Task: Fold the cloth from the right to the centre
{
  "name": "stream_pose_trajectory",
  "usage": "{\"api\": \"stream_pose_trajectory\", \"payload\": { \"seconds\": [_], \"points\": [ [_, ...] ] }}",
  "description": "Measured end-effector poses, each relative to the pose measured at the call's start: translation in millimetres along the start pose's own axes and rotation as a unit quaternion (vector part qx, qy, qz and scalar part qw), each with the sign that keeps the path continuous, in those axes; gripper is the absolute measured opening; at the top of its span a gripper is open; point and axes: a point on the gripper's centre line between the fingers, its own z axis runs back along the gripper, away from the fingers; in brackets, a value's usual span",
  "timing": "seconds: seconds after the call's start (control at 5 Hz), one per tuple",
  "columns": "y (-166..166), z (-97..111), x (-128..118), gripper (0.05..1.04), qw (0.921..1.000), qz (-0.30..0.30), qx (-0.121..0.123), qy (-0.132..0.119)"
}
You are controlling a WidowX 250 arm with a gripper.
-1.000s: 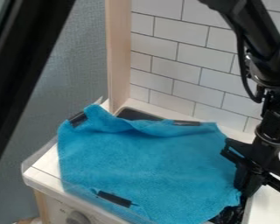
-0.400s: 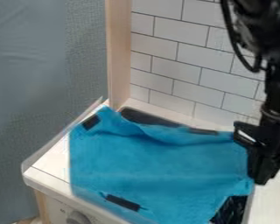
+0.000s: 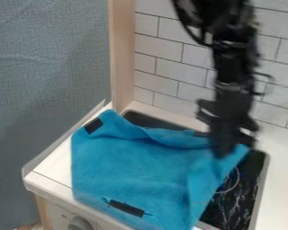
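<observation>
Before the tiled wall point(image 3: 164, 47), across the stove point(image 3: 47, 168), the blue cloth point(image 3: 134, 168) is spread, its right side pinched and raised by the gripper point(image 3: 222, 152), which is closed on it, while on the stove's front a knob point(image 3: 80, 223) is seen.

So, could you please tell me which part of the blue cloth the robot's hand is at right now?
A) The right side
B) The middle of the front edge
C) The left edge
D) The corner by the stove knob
A: the hand is at the right side of the blue cloth, with the dark stovetop showing beyond that edge.
</observation>
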Motion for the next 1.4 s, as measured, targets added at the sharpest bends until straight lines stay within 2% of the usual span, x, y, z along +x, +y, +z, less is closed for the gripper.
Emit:
{"api": "stream_pose_trajectory", "payload": {
  "seconds": [0.2, 0.4, 0.6, 0.8, 1.0, 1.2, 1.4],
  "points": [
    [32, 4, -14, 0.058, 0.9998, -0.016, 0.004, 0.009],
    [57, -1, -31, 0.058, 0.9994, -0.023, 0.014, 0.020],
    [76, -15, -44, 0.078, 0.9987, -0.018, 0.021, 0.042],
    [80, -24, -50, 0.237, 0.9983, -0.014, 0.013, 0.054],
    [87, -23, -56, 0.504, 0.9983, -0.003, 0.011, 0.058],
    [87, -23, -57, 0.832, 0.9980, -0.004, 0.010, 0.063],
    [87, -22, -61, 1.016, 0.9973, -0.008, 0.008, 0.073]
  ]
}}
